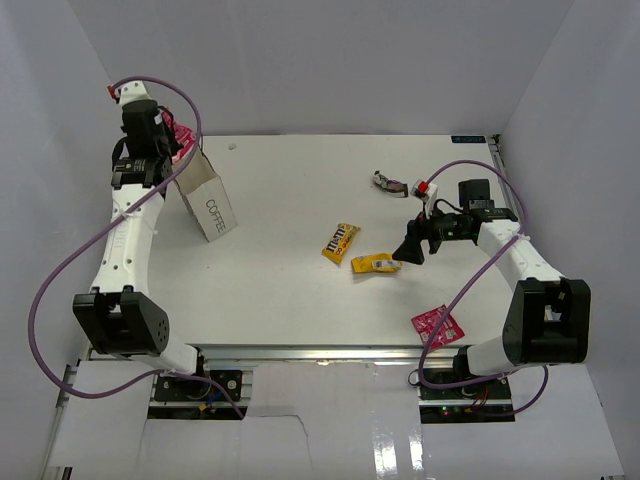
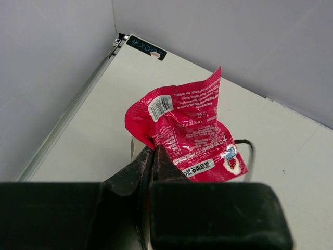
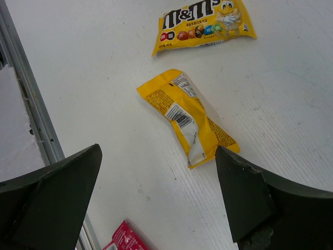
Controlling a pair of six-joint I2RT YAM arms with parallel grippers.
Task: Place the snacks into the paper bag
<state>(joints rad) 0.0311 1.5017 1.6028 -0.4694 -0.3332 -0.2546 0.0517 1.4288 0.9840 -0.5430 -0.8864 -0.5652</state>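
My left gripper (image 2: 154,151) is shut on the lower left corner of a pink-red snack packet (image 2: 187,130). In the top view it holds that packet (image 1: 183,134) up just behind the white paper bag (image 1: 210,203) marked "COFFEE". A thin dark bag handle (image 2: 251,151) shows beside the packet. My right gripper (image 3: 158,156) is open and empty above a yellow packet (image 3: 190,120) lying label side down. A second yellow packet (image 3: 205,23) lies beyond it. Another pink-red packet (image 1: 437,325) lies near the right arm's base. A dark packet (image 1: 388,183) lies at the back right.
White walls close in the table (image 1: 290,300) at the back and both sides. A metal rail (image 2: 67,120) runs along the left edge beside my left gripper. The right arm (image 1: 510,250) reaches in from the right above the front right snacks.
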